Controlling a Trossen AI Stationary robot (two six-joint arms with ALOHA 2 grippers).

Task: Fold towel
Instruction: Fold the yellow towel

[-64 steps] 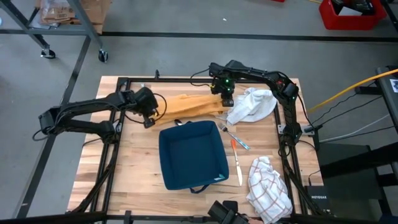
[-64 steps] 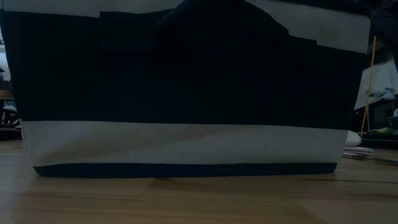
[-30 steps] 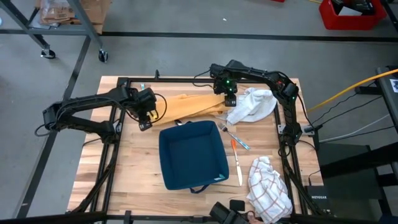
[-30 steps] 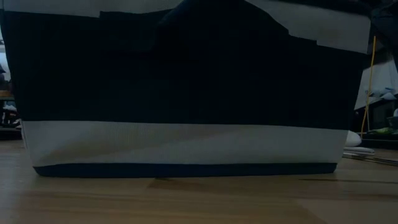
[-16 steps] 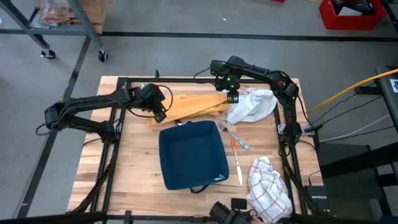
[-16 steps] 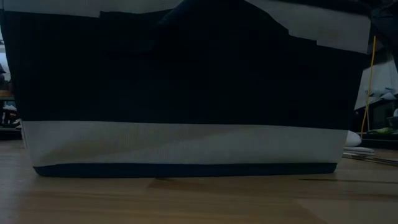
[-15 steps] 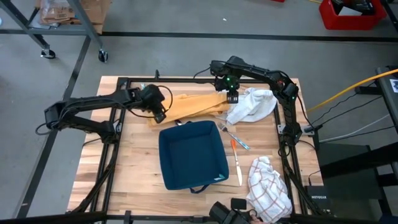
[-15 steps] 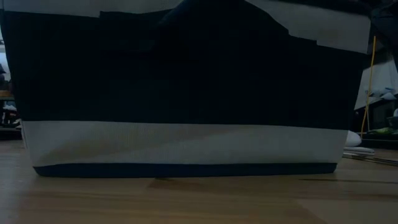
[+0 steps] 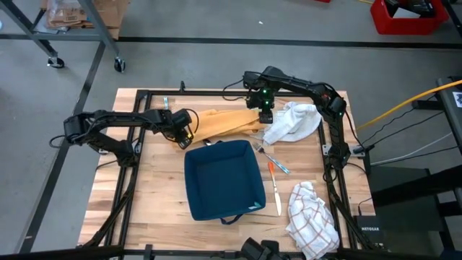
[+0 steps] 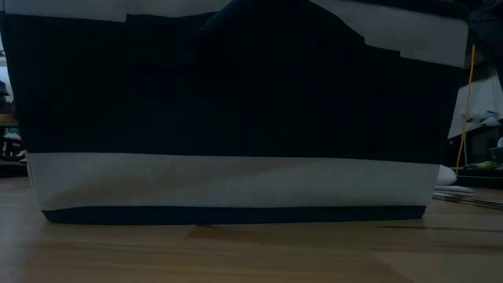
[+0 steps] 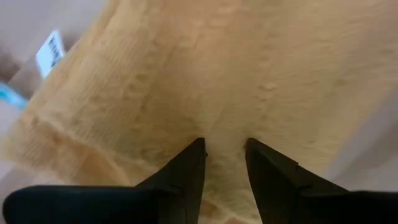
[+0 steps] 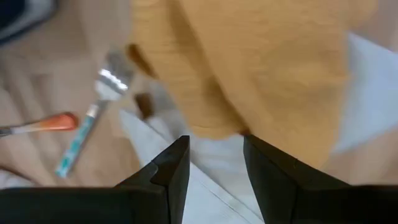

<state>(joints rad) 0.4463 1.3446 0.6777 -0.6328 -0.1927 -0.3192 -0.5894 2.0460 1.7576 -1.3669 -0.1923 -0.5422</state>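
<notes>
A yellow towel (image 9: 220,121) lies flat along the table's far middle. My left gripper (image 9: 185,135) points down onto its left end, open, with both fingertips on the cloth (image 11: 249,74). My right gripper (image 9: 264,115) hangs open over the towel's right end. The rounded edge of that end (image 12: 217,127) lies right at its fingertips, above a white cloth (image 12: 211,162). The low view shows neither the towel nor a gripper. My left gripper sets both fingertips (image 11: 198,150) on the towel's top face, near its left end (image 11: 221,134), coming from above. The cloth lies on the table and fills the gap between the tips. I cannot tell whether any of it is pinched. Whether my right gripper touches the towel's edge, I cannot tell.
A dark blue bin (image 9: 224,180) stands mid-table just near of the towel, and its wall (image 10: 236,94) fills the low view. A crumpled white cloth (image 9: 294,121) lies right of the towel. A fork (image 12: 106,81) and other utensils (image 9: 274,173) lie nearby, with a checked cloth (image 9: 312,220) at the near right.
My left gripper has gone down and toward the table's right onto the towel's left end, its wrist rolling on the way. The towel has not visibly moved.
</notes>
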